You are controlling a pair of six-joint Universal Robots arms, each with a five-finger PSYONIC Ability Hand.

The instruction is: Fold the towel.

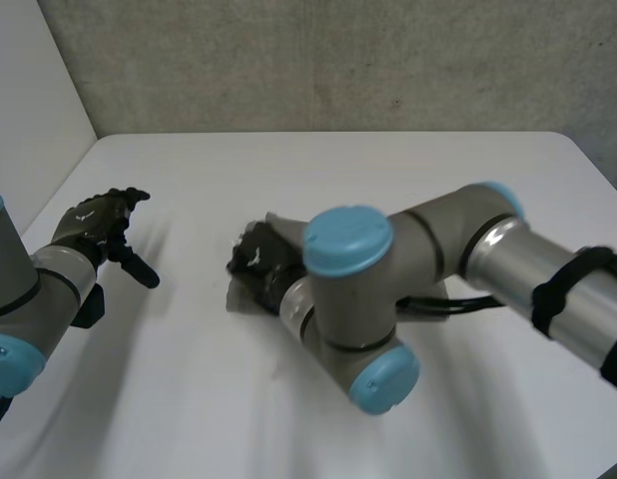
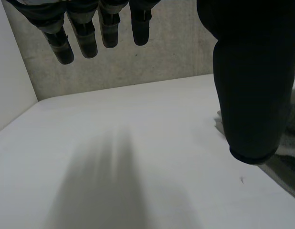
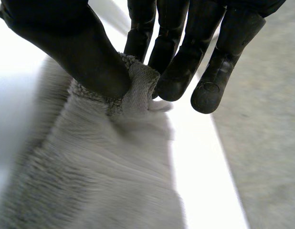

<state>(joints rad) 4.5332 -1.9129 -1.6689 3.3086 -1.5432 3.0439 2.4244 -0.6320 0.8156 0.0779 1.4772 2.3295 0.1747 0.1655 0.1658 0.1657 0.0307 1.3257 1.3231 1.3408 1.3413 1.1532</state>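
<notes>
A grey towel lies at the middle of the white table, mostly hidden under my right arm in the head view, with a bit of it showing beside the hand. My right hand pinches an edge of the towel between thumb and fingers, lifting a small fold. My left hand hovers above the table's left side, apart from the towel, with fingers straight and thumb spread. In the left wrist view a strip of the towel lies beyond the thumb.
A grey concrete wall rises behind the table. A white panel stands along the left side. My right arm reaches across the table's middle from the right.
</notes>
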